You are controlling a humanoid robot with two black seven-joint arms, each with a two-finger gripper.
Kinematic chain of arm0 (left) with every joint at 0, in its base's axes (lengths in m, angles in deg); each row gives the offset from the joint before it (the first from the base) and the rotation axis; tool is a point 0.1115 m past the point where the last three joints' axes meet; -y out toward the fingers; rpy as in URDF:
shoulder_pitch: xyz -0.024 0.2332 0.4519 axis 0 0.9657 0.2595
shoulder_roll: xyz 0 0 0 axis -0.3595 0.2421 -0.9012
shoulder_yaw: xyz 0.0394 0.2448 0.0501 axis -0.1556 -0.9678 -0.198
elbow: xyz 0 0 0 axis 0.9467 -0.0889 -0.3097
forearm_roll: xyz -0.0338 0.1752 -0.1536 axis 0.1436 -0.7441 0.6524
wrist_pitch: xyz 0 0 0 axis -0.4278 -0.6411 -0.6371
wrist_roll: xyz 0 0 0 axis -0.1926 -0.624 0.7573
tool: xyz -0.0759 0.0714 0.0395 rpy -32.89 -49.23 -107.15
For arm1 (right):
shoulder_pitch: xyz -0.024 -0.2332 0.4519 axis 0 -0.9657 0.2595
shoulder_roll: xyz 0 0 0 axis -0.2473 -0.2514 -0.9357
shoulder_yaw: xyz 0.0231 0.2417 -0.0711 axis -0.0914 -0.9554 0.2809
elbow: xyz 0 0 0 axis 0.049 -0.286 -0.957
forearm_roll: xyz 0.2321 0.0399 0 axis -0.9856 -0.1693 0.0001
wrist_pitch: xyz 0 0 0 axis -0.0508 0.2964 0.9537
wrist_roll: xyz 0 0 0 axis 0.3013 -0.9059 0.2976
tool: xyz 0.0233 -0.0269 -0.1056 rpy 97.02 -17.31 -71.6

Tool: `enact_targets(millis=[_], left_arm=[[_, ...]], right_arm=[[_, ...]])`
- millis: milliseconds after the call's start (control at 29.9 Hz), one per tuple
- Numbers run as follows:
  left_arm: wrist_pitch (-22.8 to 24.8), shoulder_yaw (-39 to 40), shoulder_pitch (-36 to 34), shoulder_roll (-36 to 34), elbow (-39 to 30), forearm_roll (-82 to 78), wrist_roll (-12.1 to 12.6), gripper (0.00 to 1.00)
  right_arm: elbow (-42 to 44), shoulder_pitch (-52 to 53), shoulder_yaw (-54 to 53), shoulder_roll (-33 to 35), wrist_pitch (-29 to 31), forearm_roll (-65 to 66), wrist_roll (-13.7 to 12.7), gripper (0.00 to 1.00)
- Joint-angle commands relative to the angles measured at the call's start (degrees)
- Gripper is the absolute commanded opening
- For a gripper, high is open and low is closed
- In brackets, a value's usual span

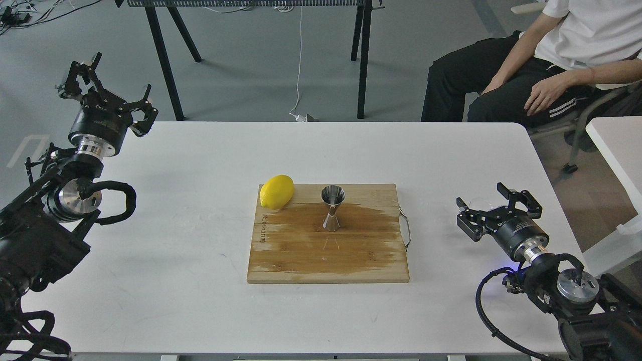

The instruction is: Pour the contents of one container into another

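Here: steel jigger (332, 208) upright mid-board on the wooden cutting board (328, 260), lemon (277, 191) overhanging the board's far-left corner. Wet patch darkens the board's centre and right. Left gripper (108, 90) raised past the white surface's (175, 225) far-left edge, jaws spread, nothing held. Right gripper (494, 205) low near the right edge, jaws spread around the small clear glass cup (482, 204); contact unclear. Bare surface on both sides of the board

My left gripper (111, 84) is up high on the left side, fingers spread wide. My right gripper (494, 203) is low on the right, fingers apart too.
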Motion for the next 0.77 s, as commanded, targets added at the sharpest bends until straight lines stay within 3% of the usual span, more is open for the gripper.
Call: enact_targets(millis=[0,167,434,735], left_arm=[[0.08,0.09,-0.11,-0.16,0.00,0.00,0.09,1.00],[0.25,0.27,-0.11,-0.34,0.00,0.00,0.09,1.00],[0.25,0.70,-0.02,0.01,0.00,0.09,0.09,1.00],[0.25,0.70,-0.11,0.10,-0.09,0.09,0.09,1.00]], right_arm=[[0.17,5.08,-0.05,0.41,0.77,4.20,0.54,1.00],[0.69,10.97,-0.32,3.04,0.77,6.94,2.73,1.00],[10.62,19.67,0.12,5.07,0.77,14.58,14.86,1.00],[12.47,21.18,2.06,4.98,0.77,15.46,15.84,1.00]])
